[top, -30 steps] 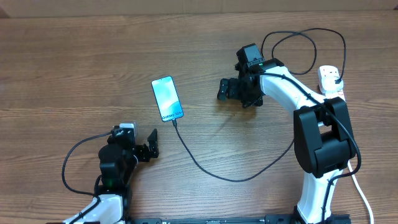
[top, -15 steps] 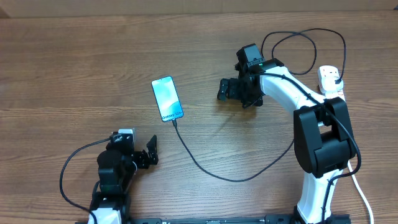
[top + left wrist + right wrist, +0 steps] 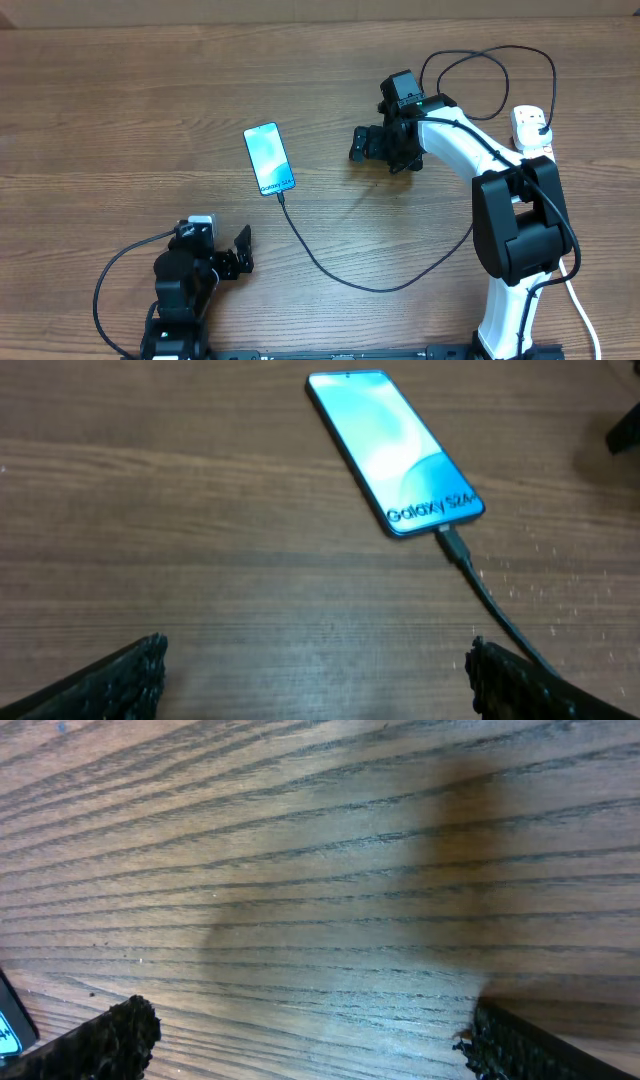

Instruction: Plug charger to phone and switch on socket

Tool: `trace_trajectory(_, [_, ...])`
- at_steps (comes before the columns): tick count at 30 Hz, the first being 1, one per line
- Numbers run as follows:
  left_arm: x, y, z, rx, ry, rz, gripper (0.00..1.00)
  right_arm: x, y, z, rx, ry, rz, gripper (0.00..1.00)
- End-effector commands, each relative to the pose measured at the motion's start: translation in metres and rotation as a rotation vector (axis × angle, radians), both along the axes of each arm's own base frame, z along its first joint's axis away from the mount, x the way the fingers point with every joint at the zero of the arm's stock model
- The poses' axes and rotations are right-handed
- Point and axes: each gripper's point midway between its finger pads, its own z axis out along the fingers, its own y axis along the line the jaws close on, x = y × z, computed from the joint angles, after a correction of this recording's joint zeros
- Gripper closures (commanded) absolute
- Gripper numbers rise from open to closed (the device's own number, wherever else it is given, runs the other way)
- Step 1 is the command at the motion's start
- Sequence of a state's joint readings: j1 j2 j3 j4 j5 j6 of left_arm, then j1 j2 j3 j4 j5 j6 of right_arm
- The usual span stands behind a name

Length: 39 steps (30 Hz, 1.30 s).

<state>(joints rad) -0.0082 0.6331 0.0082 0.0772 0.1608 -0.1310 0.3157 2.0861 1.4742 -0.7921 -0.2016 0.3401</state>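
Observation:
The phone (image 3: 269,158) lies flat on the table, screen lit light blue; the left wrist view shows the phone (image 3: 395,448) reading "Galaxy S24". The charger's black cable (image 3: 330,271) has its connector (image 3: 454,546) seated in the phone's bottom edge and curves right, passing under the right arm. The socket (image 3: 529,127), a white power strip, lies at the far right, partly hidden by that arm. My left gripper (image 3: 238,252) is open near the front edge, below the phone, holding nothing. My right gripper (image 3: 362,143) is open over bare wood, right of the phone.
A thin black wire loop (image 3: 490,55) lies behind the right arm near the socket. The right arm's base (image 3: 447,351) stands at the front right. A thick white cord (image 3: 585,315) runs off the front right corner.
The left arm has drawn back toward the front edge, away from the phone, its gripper still open. The right arm, phone and cable have not moved.

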Motion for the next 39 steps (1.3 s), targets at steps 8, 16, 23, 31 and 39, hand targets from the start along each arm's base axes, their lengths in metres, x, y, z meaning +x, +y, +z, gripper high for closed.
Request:
trace_trajectory(8, [-0.002,0.005,0.034,0.012,-0.146,0.030,0.01,0.010,0.001,0.017,0.009,-0.051,-0.004,0.00])
trace_trajectory(16, [0.000,0.007,0.071,0.013,-0.309,0.042,0.00,0.010,0.001,0.017,0.009,-0.051,-0.004,0.00])
trace_trajectory(23, [-0.003,0.008,0.107,0.060,-0.476,0.032,0.00,0.010,0.001,0.017,0.009,-0.051,-0.004,0.00])
trace_trajectory(31, [-0.004,0.007,0.109,0.062,-0.485,0.021,0.01,0.010,0.001,0.017,0.009,-0.051,-0.004,0.00])
trace_trajectory(39, [-0.004,0.006,0.110,0.062,-0.488,0.018,0.00,0.010,0.001,0.017,0.009,-0.051,-0.004,0.00])
